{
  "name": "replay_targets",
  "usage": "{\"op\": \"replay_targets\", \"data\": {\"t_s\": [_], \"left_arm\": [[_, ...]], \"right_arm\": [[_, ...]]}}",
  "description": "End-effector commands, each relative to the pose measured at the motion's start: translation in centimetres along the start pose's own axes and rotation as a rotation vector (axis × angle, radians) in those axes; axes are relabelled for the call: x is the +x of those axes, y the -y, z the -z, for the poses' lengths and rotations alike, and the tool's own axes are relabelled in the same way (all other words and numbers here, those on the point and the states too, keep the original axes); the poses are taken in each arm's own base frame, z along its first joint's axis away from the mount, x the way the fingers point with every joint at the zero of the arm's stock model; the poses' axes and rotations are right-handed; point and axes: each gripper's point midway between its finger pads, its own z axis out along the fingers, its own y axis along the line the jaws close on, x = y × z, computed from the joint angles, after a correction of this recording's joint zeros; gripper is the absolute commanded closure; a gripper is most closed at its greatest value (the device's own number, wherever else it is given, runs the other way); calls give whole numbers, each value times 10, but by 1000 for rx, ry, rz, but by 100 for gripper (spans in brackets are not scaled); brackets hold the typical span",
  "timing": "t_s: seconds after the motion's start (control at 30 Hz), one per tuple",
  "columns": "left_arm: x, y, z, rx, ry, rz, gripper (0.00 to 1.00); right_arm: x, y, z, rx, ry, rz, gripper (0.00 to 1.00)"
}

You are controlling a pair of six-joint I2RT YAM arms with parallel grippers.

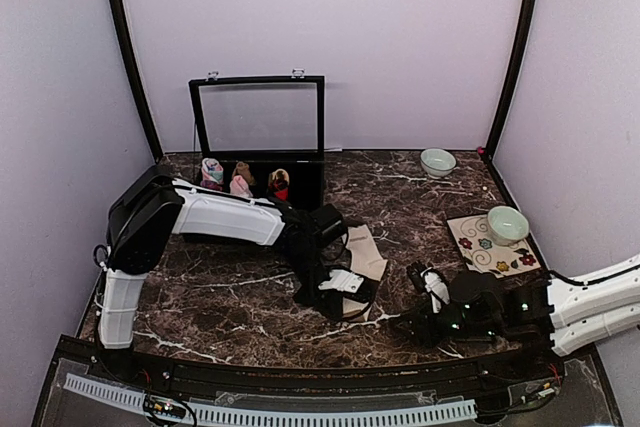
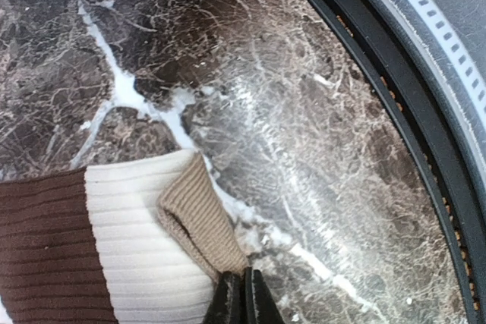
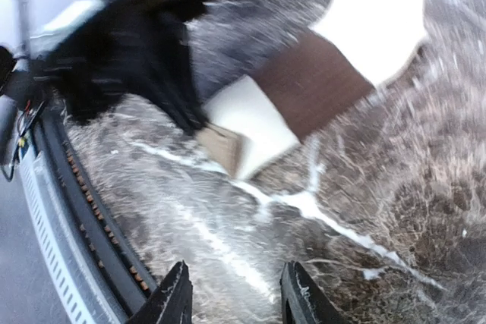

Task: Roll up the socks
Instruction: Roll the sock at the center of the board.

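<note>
The left gripper (image 2: 243, 299) is pinching, fingertips pressed together, the turned-up tan corner of the cream sock (image 2: 129, 218), which is lying flat on the marble table (image 2: 304, 111) near its front edge, its brown band running out of the wrist view. The right gripper (image 3: 235, 294) is hovering nearby over the marble with fingers parted, holding nothing; its own view is blurring heavily.

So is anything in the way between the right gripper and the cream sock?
Nothing does: only bare table lies between the open right gripper and the cream sock. The left gripper pinches the sock's nearest corner.
</note>
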Motion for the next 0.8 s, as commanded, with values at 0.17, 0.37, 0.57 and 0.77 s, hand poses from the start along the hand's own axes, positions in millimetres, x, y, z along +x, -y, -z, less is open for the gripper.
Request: {"op": "replay_targets", "data": {"t_s": [0.17,0.37,0.57,0.77], "left_arm": [[1,24,-4,160,-1,120,100],[1,26,-8,216,-13,141,100],[3,28,-12,276,-30,165,100],[-4,26,-12,295,-5,165,100]], "right_arm": [[-10,-52,11,38,168,494,63],[10,-82,-22,173,70,869,65],[3,-92,-37,208,98,1040,67],[-6,-85,-47,190,85,1085,65]]}}
